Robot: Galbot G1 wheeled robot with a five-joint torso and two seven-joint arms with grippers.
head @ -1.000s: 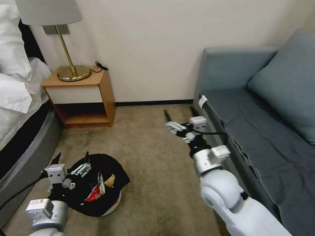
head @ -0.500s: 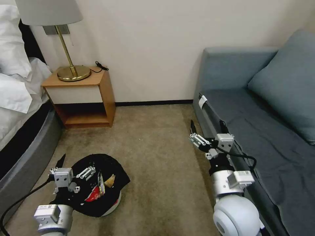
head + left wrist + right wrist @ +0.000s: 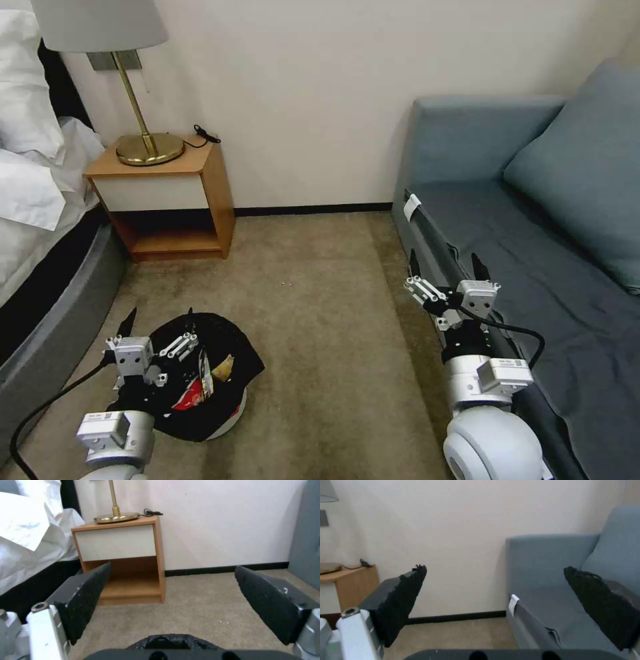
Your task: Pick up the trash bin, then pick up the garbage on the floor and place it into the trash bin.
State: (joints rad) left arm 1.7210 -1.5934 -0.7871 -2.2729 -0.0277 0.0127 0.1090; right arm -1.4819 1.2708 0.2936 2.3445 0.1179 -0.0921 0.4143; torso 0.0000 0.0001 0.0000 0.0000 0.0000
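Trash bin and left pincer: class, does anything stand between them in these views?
Nothing visible does. In the head view the open left pincer hangs directly over the trash bin, whose black bag already holds wrappers. The right pincer is open, off beside the sofa.

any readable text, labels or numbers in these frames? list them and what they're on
None can be read.
Small white sticker on the left arm's wrist: print too small.
Small white sticker on the right arm's wrist: print too small.
Red-and-white wrapper in the trash bin: markings blurred.
White tag on the sofa: nothing legible.
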